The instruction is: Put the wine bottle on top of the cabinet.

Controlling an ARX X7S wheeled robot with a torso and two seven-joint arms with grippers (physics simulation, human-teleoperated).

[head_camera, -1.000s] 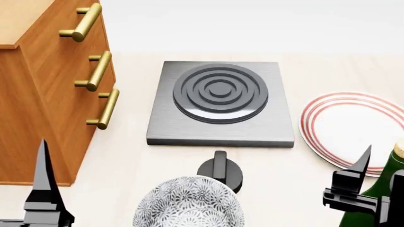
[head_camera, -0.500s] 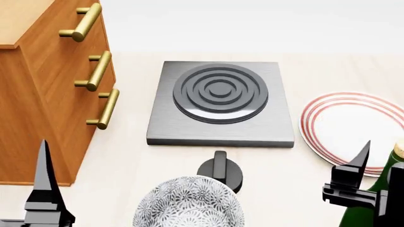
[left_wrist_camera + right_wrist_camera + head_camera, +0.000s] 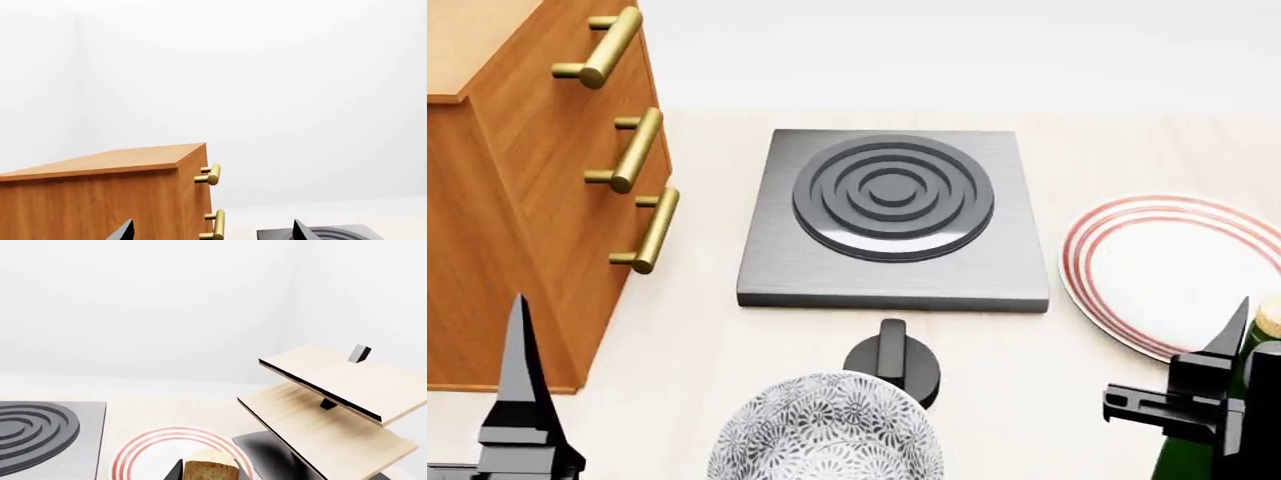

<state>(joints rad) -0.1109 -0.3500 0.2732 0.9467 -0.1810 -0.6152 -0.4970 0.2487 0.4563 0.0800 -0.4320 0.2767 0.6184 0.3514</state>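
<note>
One plate [image 3: 1174, 270] sits beside the wine bottle [image 3: 1194, 440].

The cabinet [image 3: 521, 200] is placed at the left of the worktop [image 3: 1121, 150], with its handles [image 3: 627, 150] turned toward the hob [image 3: 894, 215], which lies at the middle. Just before the hob a knob [image 3: 892, 362] is set, and before the knob a bowl [image 3: 825, 430] is found at the near edge. The plate [image 3: 1161, 265] lies right of the hob. The wine bottle [image 3: 1194, 455] stands at the near right corner, before the plate. In the right wrist view, slanted boards [image 3: 333, 405] are seen beside the plate, on the side away from the hob.
</note>
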